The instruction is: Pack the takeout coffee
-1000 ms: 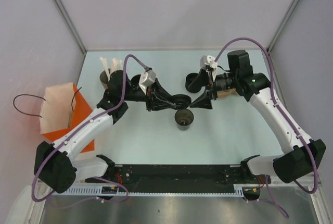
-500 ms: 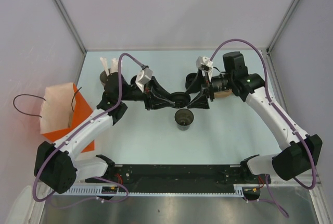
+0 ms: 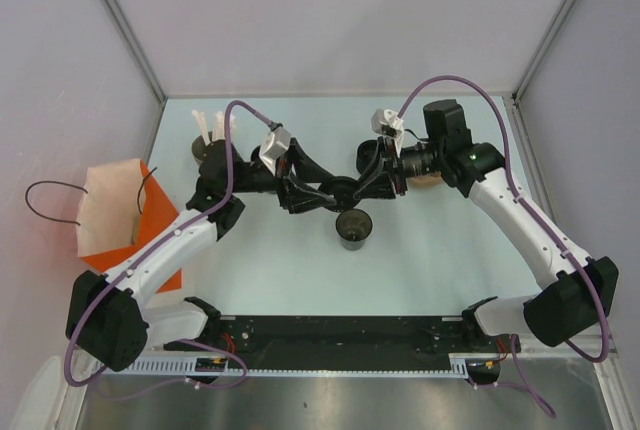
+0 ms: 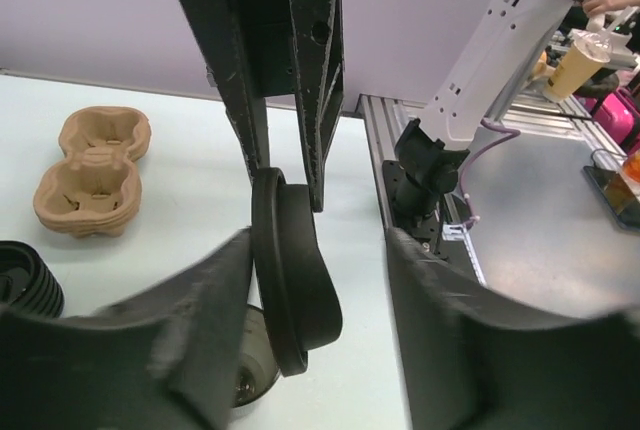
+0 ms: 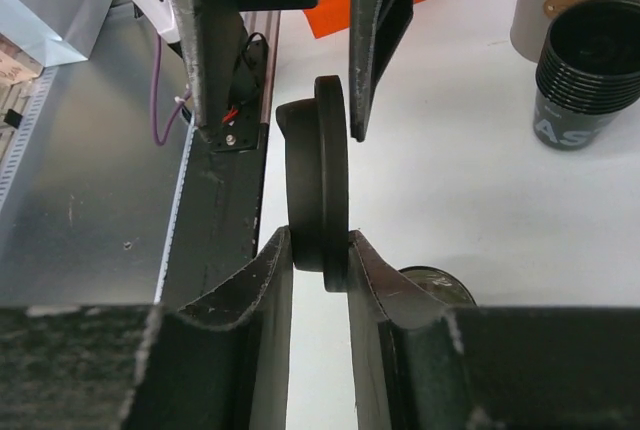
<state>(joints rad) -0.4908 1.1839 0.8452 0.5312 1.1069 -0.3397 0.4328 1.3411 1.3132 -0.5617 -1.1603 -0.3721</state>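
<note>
Counter [image 3: 450, 260]: pale, walled on three sides; both arms reach inward and meet above its middle.
Top view, lid: a black lid [image 3: 345, 188] hangs on edge in the air between the left tool [image 3: 333, 191] and the right tool [image 3: 360, 184]. It is too small here to tell which one holds it.
Top view, cup: an open black cup [image 3: 352, 228] stands upright on the counter just below the lid, apart from it and uncapped.
Top view, surroundings: an orange-and-tan paper bag [image 3: 105, 212] sits at the left edge, well apart from the cup. A grey cup of white straws [image 3: 204, 145] stands behind the left arm.
Left wrist, left tool: its own fingers [image 4: 130, 370] stand apart, one on each side of the lid with gaps showing, gripping nothing. The other tool's fingers come down from above onto the lid's rim. A pulp cup carrier [image 4: 90, 165] lies beyond.
Right wrist, right tool: its fingers [image 5: 240, 350] are clamped on the lid across its thickness, holding it vertical. The left tool's fingers are spread above it. A stack of black cups [image 5: 588, 75] stands further off.
Step in hand: capping, as I judge it; the lid now rides in the right tool alone.
Next move calls for: the left tool backing clear, then the lid turned flat, centred over the cup's mouth and pressed until it seats. Bagging comes only after that.
</note>
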